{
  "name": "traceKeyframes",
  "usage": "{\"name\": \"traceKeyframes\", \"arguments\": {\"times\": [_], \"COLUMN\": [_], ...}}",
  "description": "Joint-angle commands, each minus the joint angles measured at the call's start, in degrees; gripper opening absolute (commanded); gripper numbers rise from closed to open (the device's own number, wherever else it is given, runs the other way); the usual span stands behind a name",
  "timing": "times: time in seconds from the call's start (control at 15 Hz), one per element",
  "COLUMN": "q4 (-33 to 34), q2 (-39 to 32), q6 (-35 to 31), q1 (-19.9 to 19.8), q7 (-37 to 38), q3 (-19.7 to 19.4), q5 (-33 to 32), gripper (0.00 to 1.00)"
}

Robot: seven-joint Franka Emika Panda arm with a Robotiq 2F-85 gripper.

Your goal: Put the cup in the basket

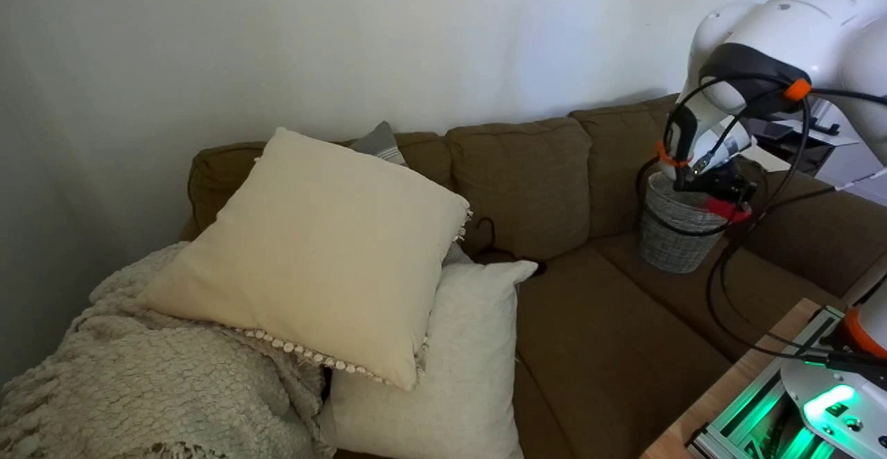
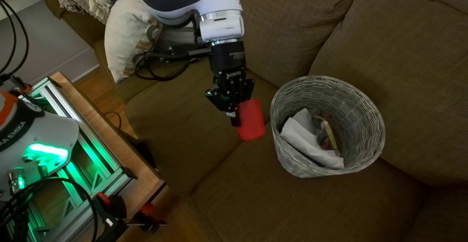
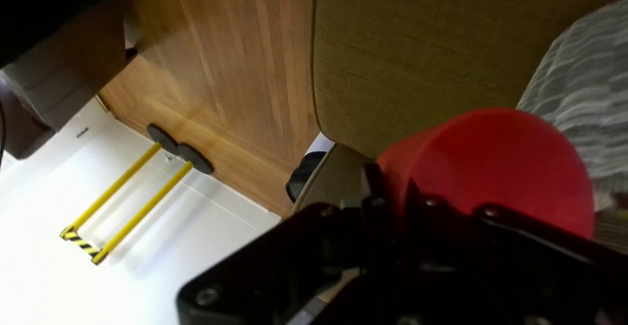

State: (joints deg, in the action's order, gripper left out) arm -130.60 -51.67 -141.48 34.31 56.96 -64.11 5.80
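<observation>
One red cup (image 2: 251,120) hangs from the gripper (image 2: 239,115), whose fingers (image 2: 234,120) are drawn close together with the cup's wall pinched between them; the exact gap is too dark to judge. In an exterior view the cup is nearly upright over the brown sofa (image 2: 270,198), outside the grey woven basket (image 2: 362,123), which shows just beside it at three o'clock, a sliver of sofa showing between them. The basket holds folded white material (image 2: 310,142) toward its seven o'clock and a yellowish strip (image 2: 330,136) near its middle. Taken from the cup, a wooden table (image 2: 148,181) lies at eight o'clock and the robot's base (image 2: 51,132) at nine.

In an exterior view a large cream pillow (image 1: 326,258) leans at nine o'clock from the basket, a paler pillow (image 1: 461,369) lies at eight, and a nubbly blanket (image 1: 173,369) spreads between those two hours, farther off. There the cup shows in front of the basket's rim at three o'clock. In the wrist view the basket's weave shows at two o'clock from the cup, and two yellow posts (image 3: 144,213) at nine.
</observation>
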Motion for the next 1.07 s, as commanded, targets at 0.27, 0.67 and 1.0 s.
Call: {"name": "traceKeyframes", "arguments": {"times": [0.27,0.67,1.0], "q4": [14.5,23.1,23.7], "q2": [7.7,15.5,21.0], "q6": [0.8,-2.4,-4.6], "q1": [-30.5,-46.3,-51.9], "q7": [-16.4,-20.0,-24.5], "q3": [9.1,21.9,34.1], "q5": [9.0,8.0,10.8], "gripper": [0.02,0.02,0.02]}}
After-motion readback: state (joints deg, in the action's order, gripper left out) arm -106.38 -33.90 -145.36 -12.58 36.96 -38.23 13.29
